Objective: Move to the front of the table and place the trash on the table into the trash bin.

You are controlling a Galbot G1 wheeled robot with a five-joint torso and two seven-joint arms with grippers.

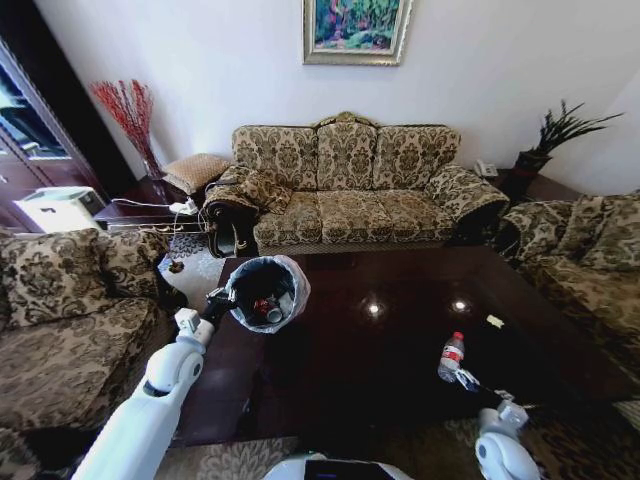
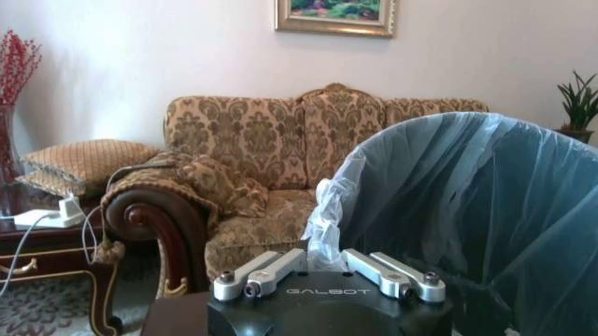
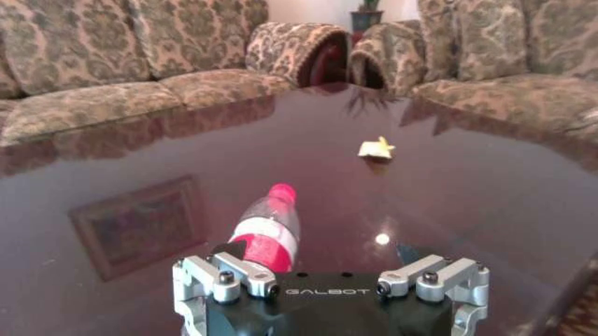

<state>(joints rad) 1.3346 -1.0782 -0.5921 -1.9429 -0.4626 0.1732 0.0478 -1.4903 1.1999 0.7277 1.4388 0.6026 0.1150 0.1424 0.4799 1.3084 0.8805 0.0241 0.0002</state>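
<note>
The trash bin [image 1: 267,292], pinched by our left pincer [image 1: 215,303], already holds some litter, while the bottle [image 1: 451,357] lies just ahead of our right pincer's [image 1: 468,381] spread fingers and a yellow scrap [image 3: 376,148] waits beyond.

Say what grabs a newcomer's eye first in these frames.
First the trash bin, its whitish bag folded over the rim, held up over the table's far-left part by the left gripper, with litter already inside. Next the clear bottle with a red cap, lying on the glossy top just ahead of the right gripper, whose fingers are spread. A small yellowish scrap lies farther right.
</note>
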